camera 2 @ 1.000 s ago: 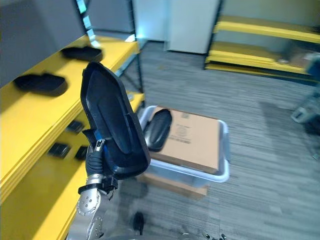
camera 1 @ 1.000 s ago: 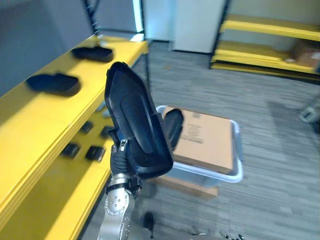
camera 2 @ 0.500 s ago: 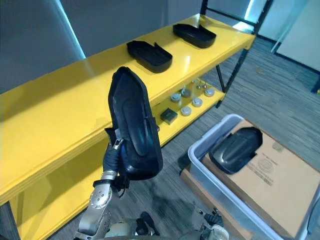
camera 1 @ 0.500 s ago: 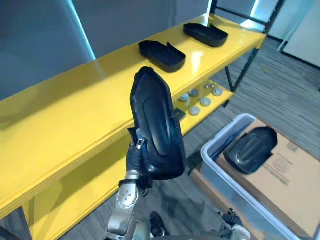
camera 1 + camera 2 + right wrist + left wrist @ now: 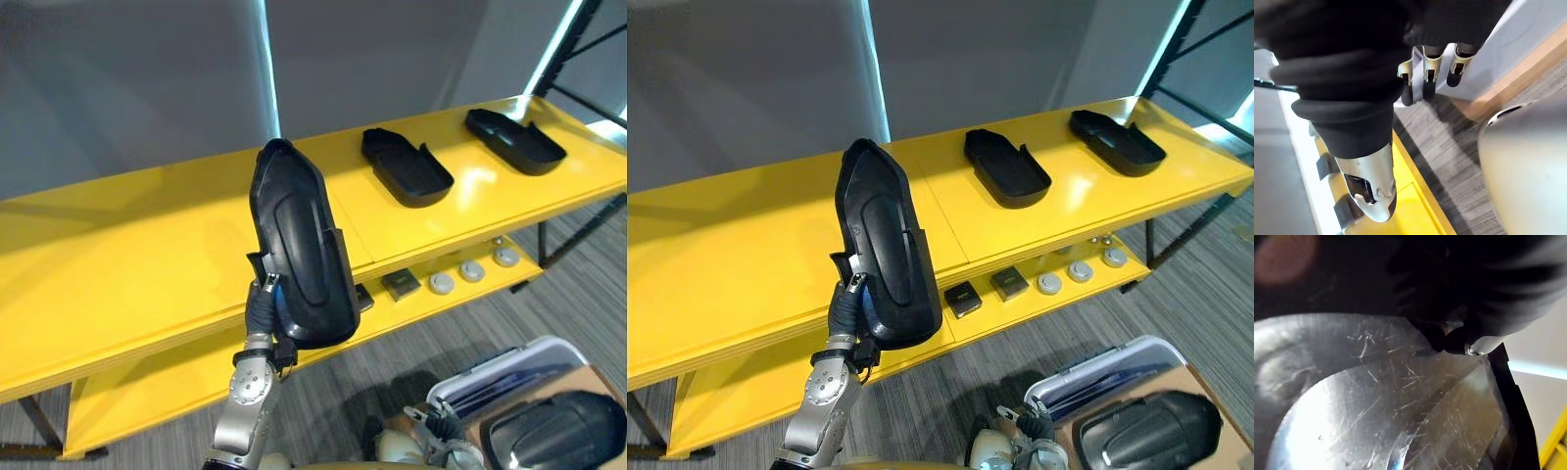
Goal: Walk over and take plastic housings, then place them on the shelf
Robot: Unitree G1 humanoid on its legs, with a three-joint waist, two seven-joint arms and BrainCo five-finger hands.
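My left hand [image 5: 263, 305] is shut on a long black plastic housing [image 5: 299, 250] and holds it upright in front of the yellow shelf [image 5: 147, 235], its top level with the shelf's upper board. The left wrist view shows the housing's glossy inside [image 5: 1376, 406] right against the hand. Two more black housings [image 5: 407, 166] [image 5: 514, 140] lie hollow side up on the right part of the upper board. Another housing [image 5: 558, 441] rests in a pale bin [image 5: 490, 377] at the lower right. My right hand [image 5: 1425, 78] hangs low beside that bin, fingers relaxed and holding nothing.
The shelf's lower board carries small dark blocks [image 5: 402, 284] and round silver parts [image 5: 472, 271]. A grey wall stands behind the shelf. A black shelf post [image 5: 588, 98] rises at the right end. Grey carpet lies between the shelf and the bin.
The whole picture has swung, so the camera moved: the shelf now lies straight ahead and the bin has slid to the lower right corner. The housing stays upright in my left hand.
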